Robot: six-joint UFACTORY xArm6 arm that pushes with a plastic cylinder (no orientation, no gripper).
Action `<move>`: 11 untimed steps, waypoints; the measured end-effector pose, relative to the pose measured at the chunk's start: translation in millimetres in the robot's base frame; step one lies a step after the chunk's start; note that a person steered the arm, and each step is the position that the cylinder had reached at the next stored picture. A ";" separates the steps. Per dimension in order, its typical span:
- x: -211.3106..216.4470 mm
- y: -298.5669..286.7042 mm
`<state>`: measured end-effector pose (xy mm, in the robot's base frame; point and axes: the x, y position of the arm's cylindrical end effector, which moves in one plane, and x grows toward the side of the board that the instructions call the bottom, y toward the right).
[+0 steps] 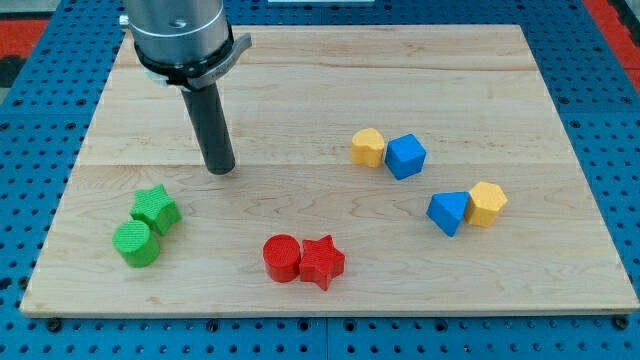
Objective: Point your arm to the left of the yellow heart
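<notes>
My tip [220,170] rests on the wooden board [330,90] in its left half, above and just right of the green star [156,208] and green cylinder [135,244], which touch each other near the left edge. The arm ends in a plain rod, so there is no pincer to open or close.

Two yellow blocks lie on the right half. One [368,147] sits right of centre, touching a blue cube-like block [406,156] on its right. The other [487,203] lies farther right and nearer, touching a blue block [448,212] on its left. I cannot tell which of them is the heart, nor its pointing direction or long axis; both look compact.

My tip is well apart from both, far to their left. A red cylinder [282,258] and red star [321,262] touch near the board's near edge.
</notes>
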<state>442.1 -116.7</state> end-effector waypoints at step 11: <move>-11.2 41.4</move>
